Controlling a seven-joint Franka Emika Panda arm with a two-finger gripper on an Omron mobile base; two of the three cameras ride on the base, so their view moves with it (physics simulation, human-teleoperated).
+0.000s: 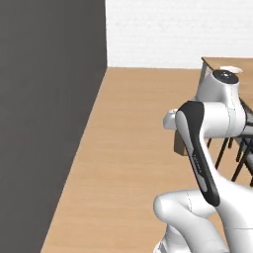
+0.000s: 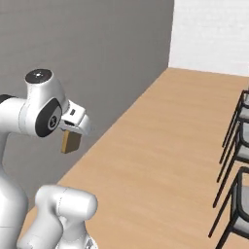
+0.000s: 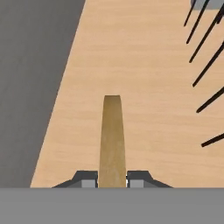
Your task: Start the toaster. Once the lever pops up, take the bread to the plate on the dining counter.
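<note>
**Bread in the jaws, plate yet to be reached**

Dark finger tips at the near edge of the hand view are pinching the bread (image 3: 112,140) edge-on; the gripper (image 3: 112,180) is closing firmly on the slice, which is sticking out ahead of it over the wooden floor (image 3: 144,65). Judging by this, toasting and pick-up are finished and the carrying is under way. Far off to the right, the dining counter (image 1: 217,62) is showing with something white on it, possibly the plate. Dark stools (image 2: 233,146) are standing along the right. Setting the slice down is what is remaining.
</note>
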